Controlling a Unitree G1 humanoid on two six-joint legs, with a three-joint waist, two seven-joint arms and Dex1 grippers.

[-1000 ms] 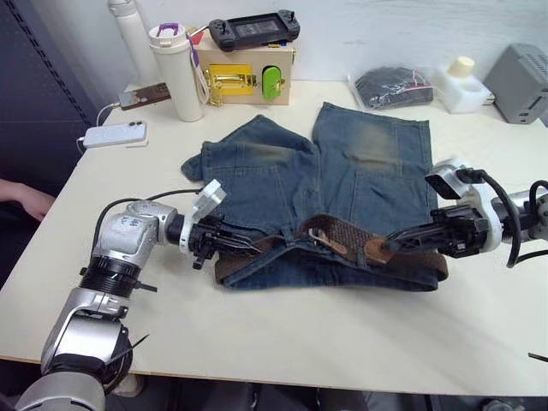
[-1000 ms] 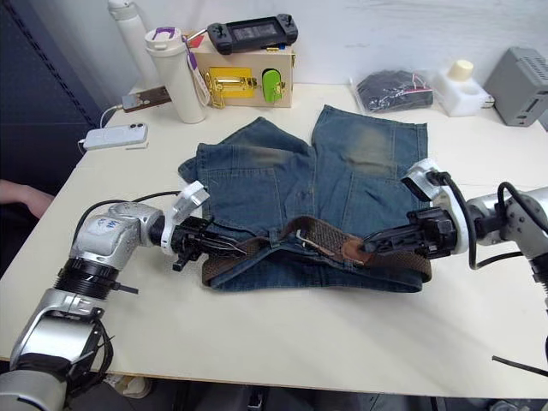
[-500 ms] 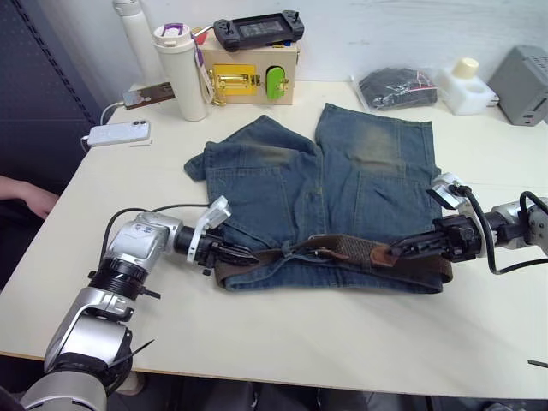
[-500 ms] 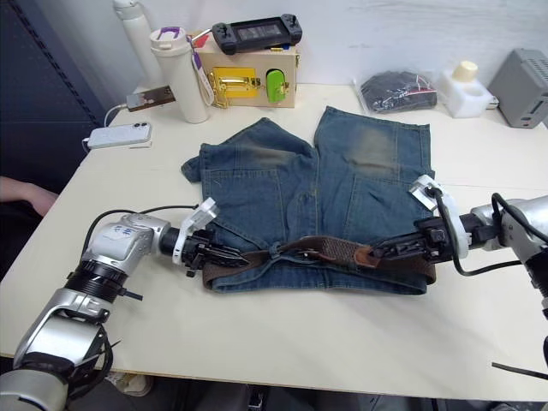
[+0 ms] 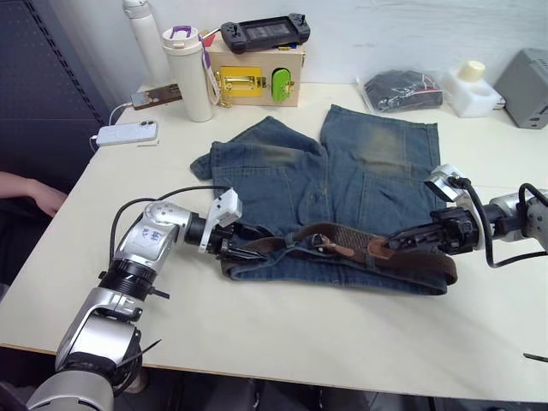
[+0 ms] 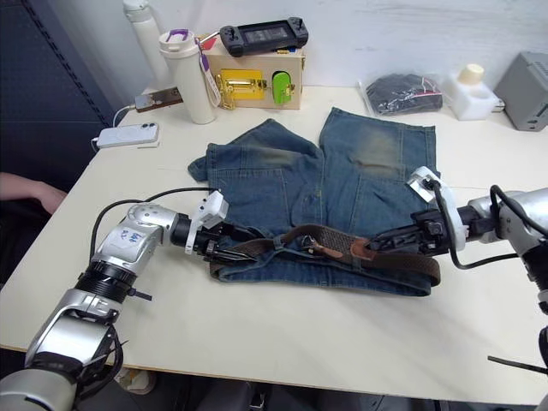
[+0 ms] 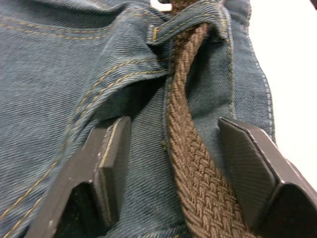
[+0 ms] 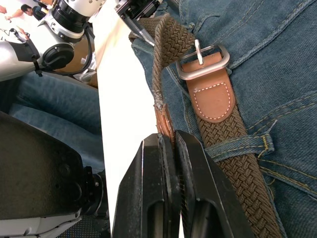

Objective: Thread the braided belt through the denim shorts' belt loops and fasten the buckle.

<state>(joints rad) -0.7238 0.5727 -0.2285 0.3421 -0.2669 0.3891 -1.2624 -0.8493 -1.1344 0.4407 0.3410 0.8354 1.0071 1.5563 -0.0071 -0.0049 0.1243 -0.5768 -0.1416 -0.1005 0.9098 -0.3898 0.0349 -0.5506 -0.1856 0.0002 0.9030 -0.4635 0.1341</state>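
Lying flat on desk (image 5: 282,342), shorts (image 5: 342,184), belt (image 5: 402,261) along waistband, buckle (image 8: 203,59) near its middle. Right tool (image 8: 171,144) clamped on belt tip beside buckle. Left tool (image 7: 171,148) apart, straddling belt at waistband's end.

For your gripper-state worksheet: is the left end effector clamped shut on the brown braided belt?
No: its fingers stand apart, with the brown braided belt running loose between them.
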